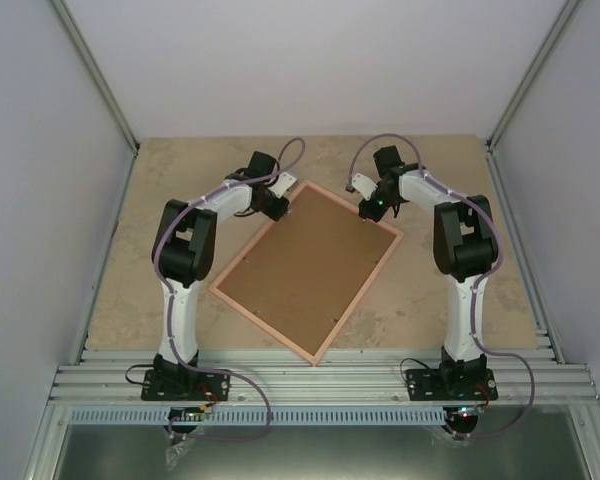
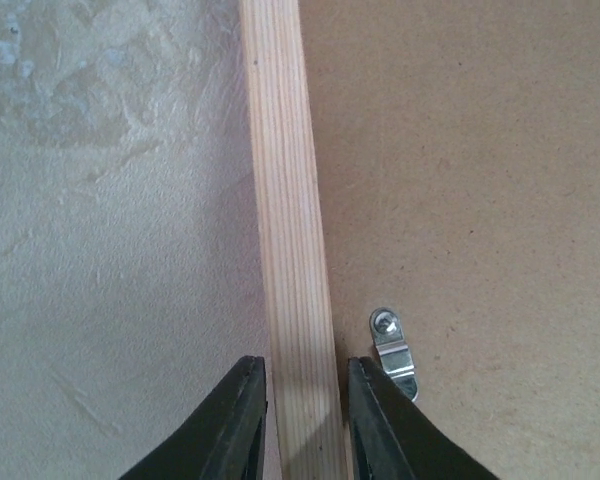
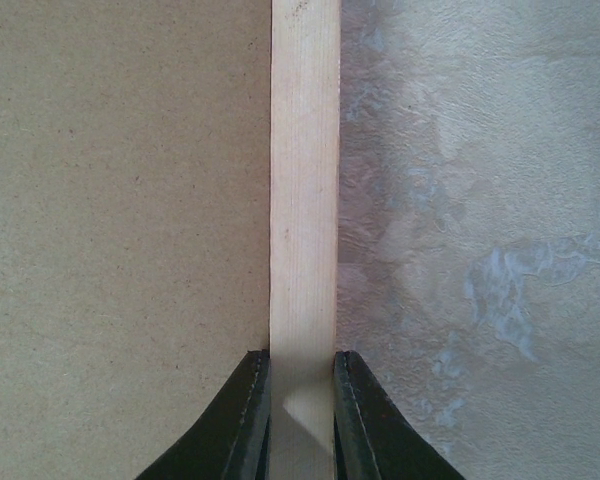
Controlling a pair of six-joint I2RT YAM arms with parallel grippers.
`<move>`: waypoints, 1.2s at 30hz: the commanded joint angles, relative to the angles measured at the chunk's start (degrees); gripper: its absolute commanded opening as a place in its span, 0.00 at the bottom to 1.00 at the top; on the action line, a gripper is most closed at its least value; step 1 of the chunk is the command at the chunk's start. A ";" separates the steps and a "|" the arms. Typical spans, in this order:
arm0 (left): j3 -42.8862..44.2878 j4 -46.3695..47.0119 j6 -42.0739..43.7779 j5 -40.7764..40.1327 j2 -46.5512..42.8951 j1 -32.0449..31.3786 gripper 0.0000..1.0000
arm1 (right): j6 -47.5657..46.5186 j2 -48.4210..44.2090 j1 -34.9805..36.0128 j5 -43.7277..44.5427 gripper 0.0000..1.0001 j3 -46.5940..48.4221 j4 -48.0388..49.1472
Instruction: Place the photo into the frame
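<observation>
The pink frame (image 1: 261, 323) lies back up and skewed on the table, with a brown backing board (image 1: 305, 272) filling it. The photo is hidden from every view. My left gripper (image 1: 278, 208) is at the frame's far left side. In the left wrist view its fingers (image 2: 307, 375) straddle the pale wooden rail (image 2: 285, 200), a thin gap showing on each side. My right gripper (image 1: 368, 212) is at the far right side. In the right wrist view its fingers (image 3: 301, 365) press against both edges of the rail (image 3: 304, 180).
A small metal turn clip (image 2: 393, 350) sits on the board (image 2: 460, 180) just right of the left gripper's right finger. Beige mottled tabletop (image 3: 480, 250) surrounds the frame. Grey walls close in the left, right and back sides.
</observation>
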 commanded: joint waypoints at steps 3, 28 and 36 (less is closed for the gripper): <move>-0.16 -0.60 -1.24 8.77 -5.06 1.20 0.37 | -2.68 -0.93 0.51 -1.59 0.00 -1.27 0.67; 2.91 -3.58 3.95 2.40 4.42 0.30 0.27 | -3.16 -1.02 0.48 -1.41 0.01 -1.50 0.66; 0.52 -3.71 7.62 2.89 3.58 0.30 0.15 | -3.57 -1.11 0.47 -1.31 0.01 -1.36 0.63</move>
